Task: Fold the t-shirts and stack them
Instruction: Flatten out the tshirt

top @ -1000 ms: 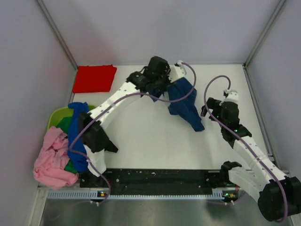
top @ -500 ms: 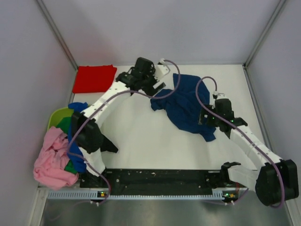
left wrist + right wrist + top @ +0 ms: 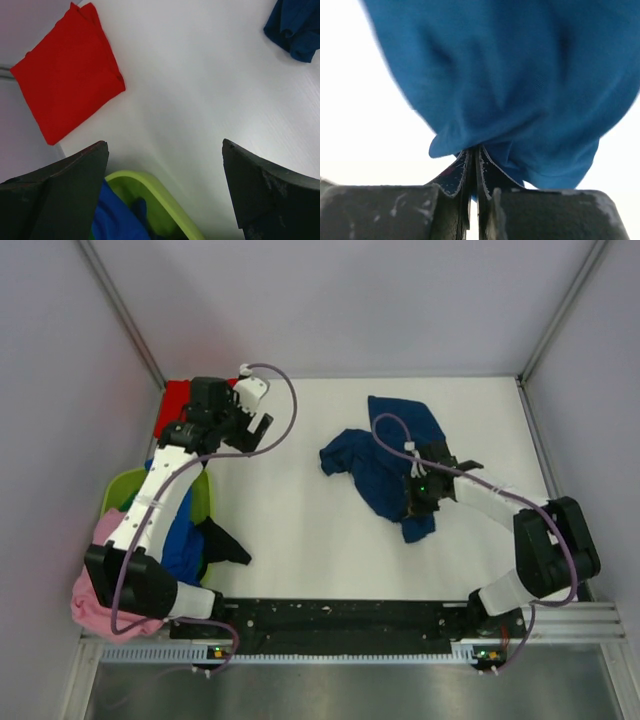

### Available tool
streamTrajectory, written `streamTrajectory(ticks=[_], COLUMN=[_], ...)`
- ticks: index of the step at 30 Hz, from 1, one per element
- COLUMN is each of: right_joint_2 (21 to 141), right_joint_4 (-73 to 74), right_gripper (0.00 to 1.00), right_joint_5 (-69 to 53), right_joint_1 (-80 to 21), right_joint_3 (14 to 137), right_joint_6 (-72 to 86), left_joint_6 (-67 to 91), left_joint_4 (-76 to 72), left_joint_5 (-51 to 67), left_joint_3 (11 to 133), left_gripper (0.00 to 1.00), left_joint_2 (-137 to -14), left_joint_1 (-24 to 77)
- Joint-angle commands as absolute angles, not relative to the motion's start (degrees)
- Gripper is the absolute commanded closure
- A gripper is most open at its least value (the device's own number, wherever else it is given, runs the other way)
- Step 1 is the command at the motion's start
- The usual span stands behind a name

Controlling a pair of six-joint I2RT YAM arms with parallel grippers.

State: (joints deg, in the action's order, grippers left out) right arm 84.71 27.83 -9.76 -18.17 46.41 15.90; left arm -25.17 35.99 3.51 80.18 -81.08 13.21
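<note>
A navy blue t-shirt lies crumpled on the table right of centre. My right gripper is at the shirt's near edge, and in the right wrist view that gripper is shut with the blue cloth pinched at its tips. A red t-shirt lies folded at the back left, also visible as a red t-shirt in the left wrist view. My left gripper hovers open beside it, holding nothing. Royal blue and pink t-shirts hang from the basket.
A lime green basket stands at the left edge, and the left wrist view shows its rim below the left gripper. Pale walls close in the back and both sides. The arm bases sit along the near edge.
My left gripper let go of the navy shirt and swung left toward the red shirt. The navy shirt dropped onto the table. My right gripper moved in and shut on its near edge.
</note>
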Motion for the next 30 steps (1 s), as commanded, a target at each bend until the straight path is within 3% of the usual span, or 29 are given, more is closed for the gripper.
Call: streamTrajectory(ticks=[1, 5, 9, 12, 16, 18, 23, 30], right_joint_2=[85.0, 81.7, 77.3, 75.3, 70.6, 67.7, 66.2, 69.3], right_joint_4=[29.1, 23.1, 14.7, 12.1, 2.0, -2.1, -9.1, -6.2], right_gripper=[1.0, 1.0, 1.0, 1.0, 1.0, 1.0, 1.0, 1.0], right_joint_5=[-33.4, -46.5, -40.8, -39.0, -43.3, -42.9, -41.5, -37.1], right_joint_1=[-27.3, -34.1, -28.8, -19.9, -6.9, -0.2, 17.9, 20.1], right_joint_3=[61.0, 77.8, 84.0, 81.2, 67.9, 59.7, 47.1, 45.3], right_joint_6=[13.8, 16.0, 25.1, 32.0, 42.4, 45.7, 51.9, 46.5], left_joint_6=[-25.5, -25.3, -25.0, -25.6, -24.6, -24.1, -28.2, -34.4], left_joint_4=[33.3, 33.5, 34.9, 35.2, 35.4, 36.5, 41.6, 42.0], left_joint_5=[5.3, 5.0, 7.2, 9.1, 13.0, 17.3, 21.9, 21.4], left_joint_3=[78.1, 79.5, 81.6, 81.8, 82.3, 82.5, 81.9, 79.9], left_gripper=[0.01, 0.01, 0.01, 0.01, 0.01, 0.06, 0.18, 0.19], left_joint_2=[-75.1, -74.1, -73.5, -72.6, -73.0, -74.3, -79.7, -90.9], left_joint_1=[9.0, 4.8, 2.0, 2.0, 2.4, 3.3, 15.5, 38.7])
